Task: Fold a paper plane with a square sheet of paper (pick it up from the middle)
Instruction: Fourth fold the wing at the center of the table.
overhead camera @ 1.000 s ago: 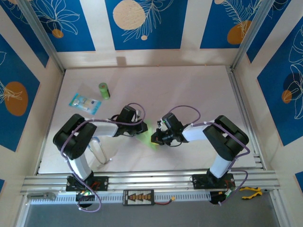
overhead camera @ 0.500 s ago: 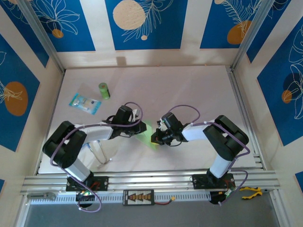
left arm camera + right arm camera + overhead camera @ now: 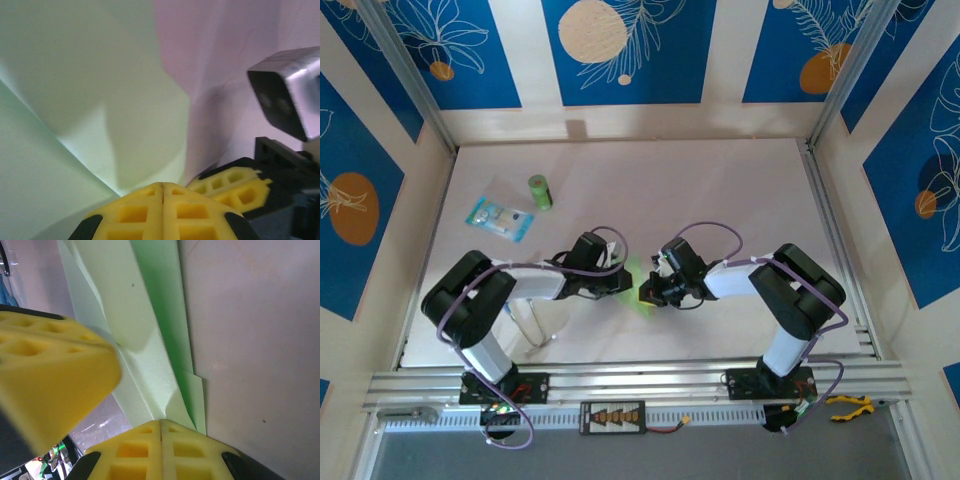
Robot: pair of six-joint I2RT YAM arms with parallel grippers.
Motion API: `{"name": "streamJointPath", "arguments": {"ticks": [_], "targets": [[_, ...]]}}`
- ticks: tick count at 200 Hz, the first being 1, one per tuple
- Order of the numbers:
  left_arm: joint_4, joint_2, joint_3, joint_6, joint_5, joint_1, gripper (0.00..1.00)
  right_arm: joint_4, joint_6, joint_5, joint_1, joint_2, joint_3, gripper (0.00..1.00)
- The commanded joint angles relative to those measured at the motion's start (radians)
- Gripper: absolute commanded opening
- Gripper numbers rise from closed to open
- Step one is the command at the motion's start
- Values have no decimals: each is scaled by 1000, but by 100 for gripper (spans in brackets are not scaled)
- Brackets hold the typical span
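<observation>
The pale-green sheet of paper lies folded in several layers between my two grippers at the table's middle. My left gripper comes in from the left, its yellow pads pressed together on the paper's edge. From the right, my right gripper is also shut on the paper, pinching a creased corner at its pads. In the right wrist view the left gripper's yellow finger sits close by. Whether the folds make a paper plane's pointed shape I cannot tell.
A small green cylinder and a clear blue-printed packet lie at the back left. A thin metal loop stands under the left arm. Aluminium rails bound the table on the right and front.
The left gripper has closed the last bit onto the paper and shifted slightly toward the near edge, its elbow swinging. The right gripper has stayed shut on the paper in place.
</observation>
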Motion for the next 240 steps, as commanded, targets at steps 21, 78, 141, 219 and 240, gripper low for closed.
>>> {"name": "streamJointPath", "arguments": {"ticks": [21, 78, 141, 219, 240], "targets": [[4, 61, -19, -1, -19, -8, 3, -146, -13, 63, -5, 20, -52, 0], [-72, 69, 6, 27, -77, 4, 2, -162, -27, 67, -5, 14, -61, 0], [-52, -10, 32, 38, -24, 5, 6, -166, -29, 72, -5, 10, -61, 0], [-35, 117, 65, 37, -60, 64, 4, -171, -36, 70, -7, 12, -61, 0], [-38, 136, 71, 41, -67, 84, 4, -171, -40, 68, -6, 16, -63, 0]]}}
